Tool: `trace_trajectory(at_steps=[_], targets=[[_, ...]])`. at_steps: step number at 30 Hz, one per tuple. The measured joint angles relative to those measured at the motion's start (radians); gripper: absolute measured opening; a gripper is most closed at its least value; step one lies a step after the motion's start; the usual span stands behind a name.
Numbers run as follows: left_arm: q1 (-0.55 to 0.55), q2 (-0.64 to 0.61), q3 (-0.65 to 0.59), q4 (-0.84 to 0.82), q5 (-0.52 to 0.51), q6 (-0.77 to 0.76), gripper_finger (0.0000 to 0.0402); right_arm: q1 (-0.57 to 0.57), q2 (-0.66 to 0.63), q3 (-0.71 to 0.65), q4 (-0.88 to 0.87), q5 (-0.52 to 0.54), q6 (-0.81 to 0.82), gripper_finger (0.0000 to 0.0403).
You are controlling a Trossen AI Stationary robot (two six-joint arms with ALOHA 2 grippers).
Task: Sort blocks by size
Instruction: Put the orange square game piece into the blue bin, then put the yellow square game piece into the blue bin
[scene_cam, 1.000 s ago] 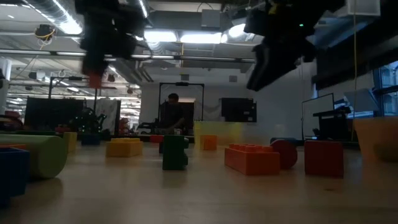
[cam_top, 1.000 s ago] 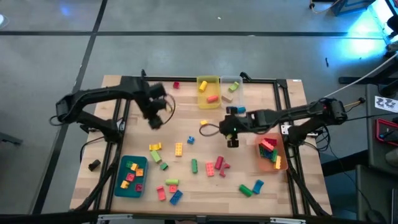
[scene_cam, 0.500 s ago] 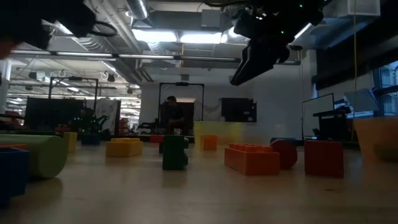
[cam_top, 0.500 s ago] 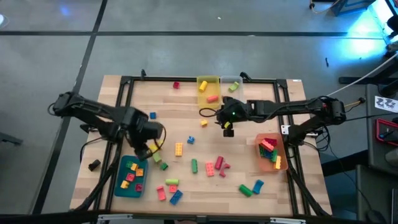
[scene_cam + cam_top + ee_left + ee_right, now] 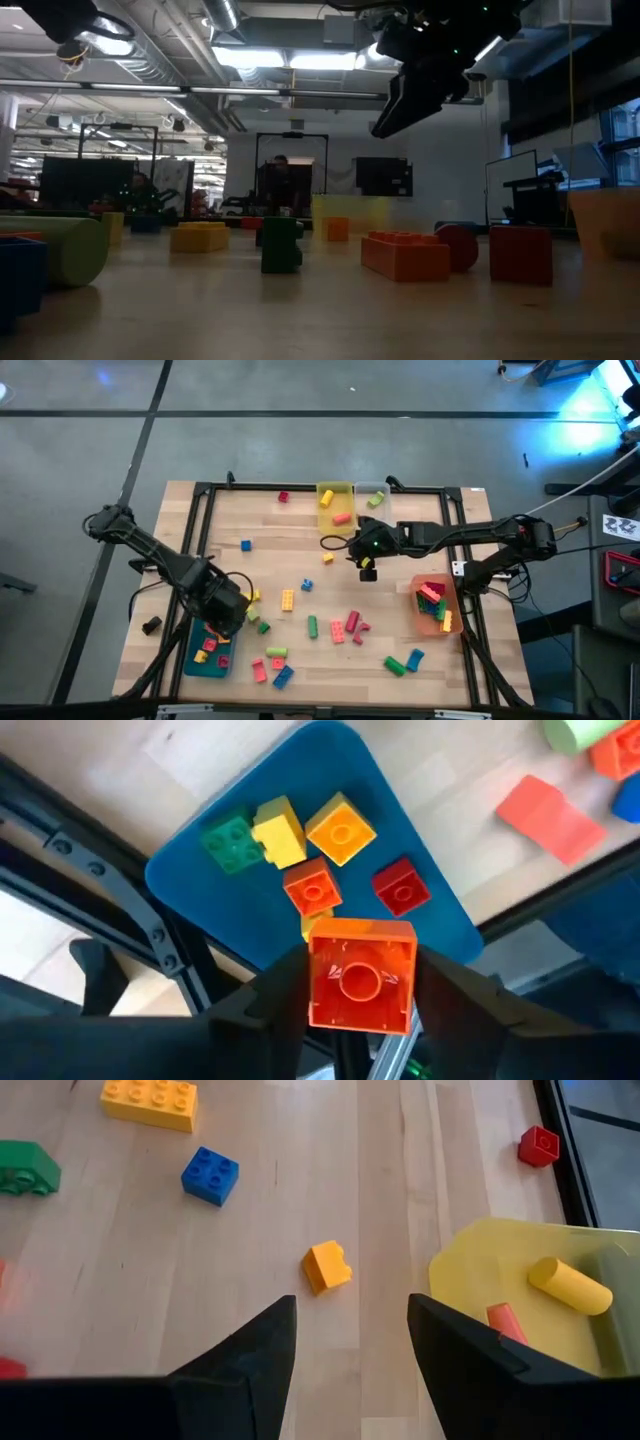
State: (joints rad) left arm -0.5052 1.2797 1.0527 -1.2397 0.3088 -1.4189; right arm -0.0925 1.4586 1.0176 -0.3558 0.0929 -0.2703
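My left gripper (image 5: 226,610) is shut on a small orange-red brick (image 5: 360,982) and hangs above the far end of the teal bin (image 5: 212,652), which holds several small bricks (image 5: 300,850). My right gripper (image 5: 366,566) is open and empty, high above the table's middle; it also shows in the low view (image 5: 400,100). A small orange block (image 5: 327,1267) lies on the wood ahead of it, near the yellow bin (image 5: 520,1270). Many blocks (image 5: 312,625) lie loose on the table. My left gripper pinches the small orange-red brick by two opposite sides (image 5: 318,982) between its two fingers (image 5: 275,1000). The fingers point down from above. The brick is lifted clear, hollow underside toward the camera, over the teal bin's blue floor (image 5: 440,920).
The yellow bin (image 5: 335,508) and a clear bin (image 5: 372,500) stand at the far edge. An orange bin (image 5: 437,606) with several blocks stands at the right. A black frame (image 5: 195,530) runs around the tabletop. A person stands in the room behind (image 5: 280,185).
My left gripper has gone from the table's far left part toward the near edge, carrying the orange-red brick, and now hangs over the teal bin. My right gripper has gone a little toward the far edge and has then kept still.
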Motion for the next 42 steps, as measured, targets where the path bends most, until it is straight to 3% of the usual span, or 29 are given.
trace_trajectory(at_steps=[6,11,18,25,31,37,42], targets=[[-0.009,0.005,0.000,-0.005,-0.042,-0.071,0.0190,0.000,0.000,0.000,-0.004,-0.030,-0.044,0.0195],[-0.008,0.005,0.000,-0.001,-0.091,-0.017,0.0199,0.000,0.019,0.000,0.044,-0.061,-0.085,0.0195],[-0.004,0.006,-0.001,0.102,-0.386,0.083,0.0200,0.000,0.162,0.000,0.182,-0.100,-0.172,0.0195],[0.009,0.006,-0.001,0.172,-0.558,0.204,0.0200,-0.031,0.293,0.000,0.305,-0.086,-0.209,0.0195],[0.016,0.006,-0.001,0.183,-0.584,0.249,0.0200,-0.086,0.334,0.000,0.317,-0.091,-0.209,0.0195],[0.016,0.006,-0.001,0.183,-0.601,0.275,0.0200,-0.136,0.390,0.000,0.315,-0.217,-0.209,0.0195],[0.016,0.006,-0.001,0.182,-0.622,0.275,0.0200,-0.138,0.433,0.001,0.368,-0.225,-0.223,0.0195]])
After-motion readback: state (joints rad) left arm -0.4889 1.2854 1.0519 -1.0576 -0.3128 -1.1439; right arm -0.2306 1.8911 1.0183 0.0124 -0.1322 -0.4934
